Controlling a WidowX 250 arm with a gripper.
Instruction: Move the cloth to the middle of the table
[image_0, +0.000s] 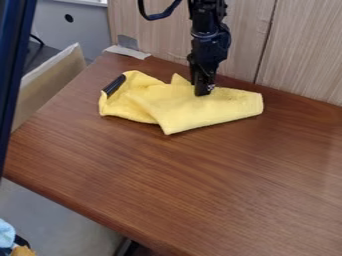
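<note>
Desk (200, 175): brown, its back edge along the panel wall (304, 50); I judge it sited there to keep the work within my reach.
Cloth (194, 110): yellow, folded over itself, lying on the desk near the panel wall. The middle lies farther out from that wall, so I judge the move outstanding.
Arm (207, 40): black, hanging upright in front of the panel wall, presumably because limp fabric is best taken from above.
Tool (203, 92): down at the cloth, on its part towards the panel wall, a fold there likely offering something to pinch. Whether I have it clenched on fabric or released, I cannot tell.
Dark strip (113, 86): at the cloth's bunched end, near the panel wall; purpose undetermined.
</note>
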